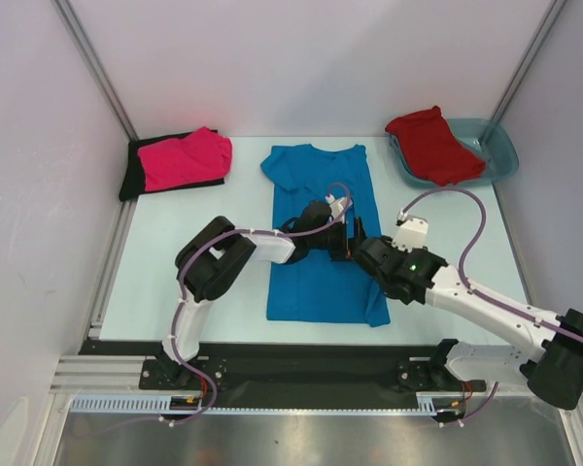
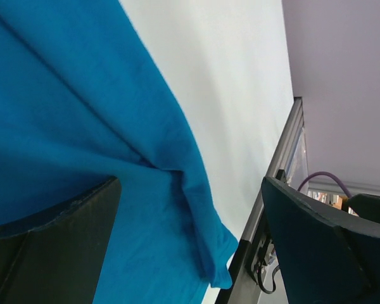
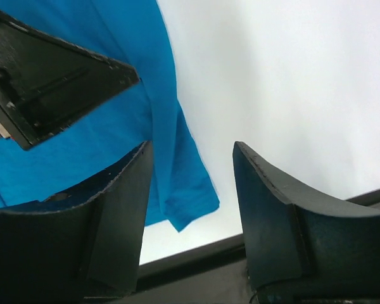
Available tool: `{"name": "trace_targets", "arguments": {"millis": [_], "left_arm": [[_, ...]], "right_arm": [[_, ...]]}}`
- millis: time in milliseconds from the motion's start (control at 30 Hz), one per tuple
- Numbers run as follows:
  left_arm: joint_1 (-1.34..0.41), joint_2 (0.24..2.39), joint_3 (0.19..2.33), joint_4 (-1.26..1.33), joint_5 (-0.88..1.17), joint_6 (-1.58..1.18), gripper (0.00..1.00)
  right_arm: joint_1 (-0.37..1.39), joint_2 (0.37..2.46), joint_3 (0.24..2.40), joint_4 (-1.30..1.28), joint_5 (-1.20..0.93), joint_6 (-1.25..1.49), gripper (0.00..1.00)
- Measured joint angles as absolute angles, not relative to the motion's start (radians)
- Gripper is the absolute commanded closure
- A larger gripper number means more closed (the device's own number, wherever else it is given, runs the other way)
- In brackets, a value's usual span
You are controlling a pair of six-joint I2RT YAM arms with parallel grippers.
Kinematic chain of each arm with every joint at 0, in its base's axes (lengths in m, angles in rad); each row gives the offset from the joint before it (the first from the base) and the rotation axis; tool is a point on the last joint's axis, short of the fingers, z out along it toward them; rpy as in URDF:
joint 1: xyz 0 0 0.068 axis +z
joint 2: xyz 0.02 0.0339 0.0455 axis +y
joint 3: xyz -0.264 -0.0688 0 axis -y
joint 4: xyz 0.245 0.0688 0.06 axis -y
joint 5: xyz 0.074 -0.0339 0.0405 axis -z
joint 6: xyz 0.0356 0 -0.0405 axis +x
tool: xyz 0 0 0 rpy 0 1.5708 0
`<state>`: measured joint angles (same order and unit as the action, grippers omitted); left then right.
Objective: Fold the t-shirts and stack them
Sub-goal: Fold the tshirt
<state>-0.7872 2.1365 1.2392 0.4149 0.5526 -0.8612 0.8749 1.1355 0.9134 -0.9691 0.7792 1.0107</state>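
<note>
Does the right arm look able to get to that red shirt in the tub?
Probably yes: the red shirt lies uncovered in the tub on that arm's side, with bare table between.

Robot lab cell, not a home or shop. Pale table [image 1: 175, 282] boxed in by plain white panel walls [image 1: 311, 58] on three sides, with aluminium frame posts [image 1: 90, 58] rising at its far corners. Two white-and-black robot arms [image 1: 214, 262] bolted to a black base plate [image 1: 311, 361] along the table's near edge, purple cables [image 1: 447, 190] looped along them. Slotted metal rail [image 1: 107, 374] and brushed steel sheet [image 1: 301, 442] in front. Blue t-shirt [image 1: 316, 282] spread flat mid-table, teal tub [image 1: 503, 146] at far right corner
</note>
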Motion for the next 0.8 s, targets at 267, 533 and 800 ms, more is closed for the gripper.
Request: {"name": "trace_targets", "arguments": {"millis": [267, 533, 800], "left_arm": [[-0.786, 2.153, 1.281, 0.335, 0.542, -0.847, 0.0], [-0.759, 2.191, 1.3, 0.4, 0.558, -0.899, 0.0], [-0.704, 2.219, 1.299, 0.497, 0.581, -0.982, 0.0]], "right_arm": [[0.848, 1.216, 0.906, -0.803, 0.756, 0.892, 0.53], [0.796, 1.366, 0.854, -0.64, 0.716, 0.794, 0.69], [0.757, 1.511, 0.856, -0.567, 0.709, 0.699, 0.7]]}}
